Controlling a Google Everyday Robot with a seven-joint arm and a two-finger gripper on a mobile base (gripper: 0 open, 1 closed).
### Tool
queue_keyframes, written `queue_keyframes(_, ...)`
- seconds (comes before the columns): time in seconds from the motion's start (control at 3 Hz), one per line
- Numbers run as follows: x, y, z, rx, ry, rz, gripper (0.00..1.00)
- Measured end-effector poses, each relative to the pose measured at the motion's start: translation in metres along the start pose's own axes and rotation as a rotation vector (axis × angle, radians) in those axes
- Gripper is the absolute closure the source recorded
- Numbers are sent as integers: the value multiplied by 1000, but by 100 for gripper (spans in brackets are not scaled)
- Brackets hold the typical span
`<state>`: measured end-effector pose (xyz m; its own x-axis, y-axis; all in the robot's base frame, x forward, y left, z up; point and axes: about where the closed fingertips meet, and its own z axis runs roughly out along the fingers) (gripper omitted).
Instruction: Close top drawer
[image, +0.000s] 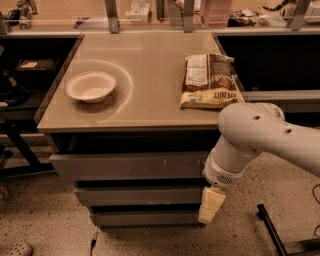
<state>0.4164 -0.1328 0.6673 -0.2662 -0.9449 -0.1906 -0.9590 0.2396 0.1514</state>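
The top drawer (125, 166) is a wide grey metal front with small pale scratches right of centre. It sits just under the counter top (150, 107) and sticks out only a little past the two drawer fronts below. My gripper (210, 204), cream coloured, hangs from the white arm (260, 135). It is at the drawer's right end, just below its lower edge and in front of the second drawer (140, 195).
A white bowl (91, 86) and a snack bag (209, 81) lie on the counter top. A third drawer front (145, 218) sits lowest. A black stand leg (272, 231) is on the floor at the right. Dark shelving (22, 80) stands to the left.
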Motion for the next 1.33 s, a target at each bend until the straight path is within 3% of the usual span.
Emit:
queue_keyframes(0.33, 0, 0, 0, 0, 0, 0, 42)
queue_keyframes(1.0, -13, -46, 2, 33, 3, 1, 88)
queue_keyframes(1.33, -22, -73, 3, 47, 3, -2, 100)
